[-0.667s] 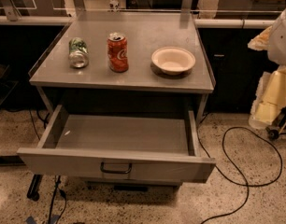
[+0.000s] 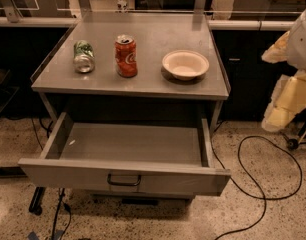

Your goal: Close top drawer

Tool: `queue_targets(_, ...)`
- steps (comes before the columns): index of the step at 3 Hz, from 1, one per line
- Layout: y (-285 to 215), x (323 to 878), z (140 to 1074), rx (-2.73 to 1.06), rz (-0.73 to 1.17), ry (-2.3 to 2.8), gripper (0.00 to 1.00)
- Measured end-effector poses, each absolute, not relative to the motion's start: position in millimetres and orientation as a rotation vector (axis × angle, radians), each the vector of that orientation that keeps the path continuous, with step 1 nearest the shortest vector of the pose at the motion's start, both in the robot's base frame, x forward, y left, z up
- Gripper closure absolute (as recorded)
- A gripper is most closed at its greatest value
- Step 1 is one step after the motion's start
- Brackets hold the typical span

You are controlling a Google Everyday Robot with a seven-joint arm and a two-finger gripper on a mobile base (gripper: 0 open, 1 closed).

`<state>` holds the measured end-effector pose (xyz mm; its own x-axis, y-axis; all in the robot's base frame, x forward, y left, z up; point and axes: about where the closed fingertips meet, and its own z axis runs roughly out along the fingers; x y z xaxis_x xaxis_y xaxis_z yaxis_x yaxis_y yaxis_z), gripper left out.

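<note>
Top drawer (image 2: 130, 146): pulled right out below the surface (image 2: 148, 84), tray bare, loop handle (image 2: 124, 180) at the centre of its front.
Gripper (image 2: 287, 100): off at the right edge, well apart from the drawer, a pale blurred shape (probably the arm's end). The jaws are parted and hold nothing.
Risk, off-centre push: contact near a corner could skew the drawer and jam it in its runners.
Risk, hard shove: a jolt may tip the upright red can (image 2: 126, 56) or set the green can (image 2: 83, 56), lying on its side, rolling. The bowl (image 2: 185, 64) looks safer.
Risk, approach: the cable (image 2: 263, 184) looped on the floor lies between the gripper's side and the drawer.
</note>
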<state>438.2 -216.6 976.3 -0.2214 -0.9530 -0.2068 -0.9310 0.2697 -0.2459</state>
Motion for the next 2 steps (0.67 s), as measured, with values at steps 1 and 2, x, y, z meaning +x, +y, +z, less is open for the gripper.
queue_targets(1, -216.6, 438.2, 976.3, -1.724, -0.099, 2.232, 0.42)
queue_targets(2, -216.6, 438.2, 976.3, -1.724, -0.099, 2.231, 0.43)
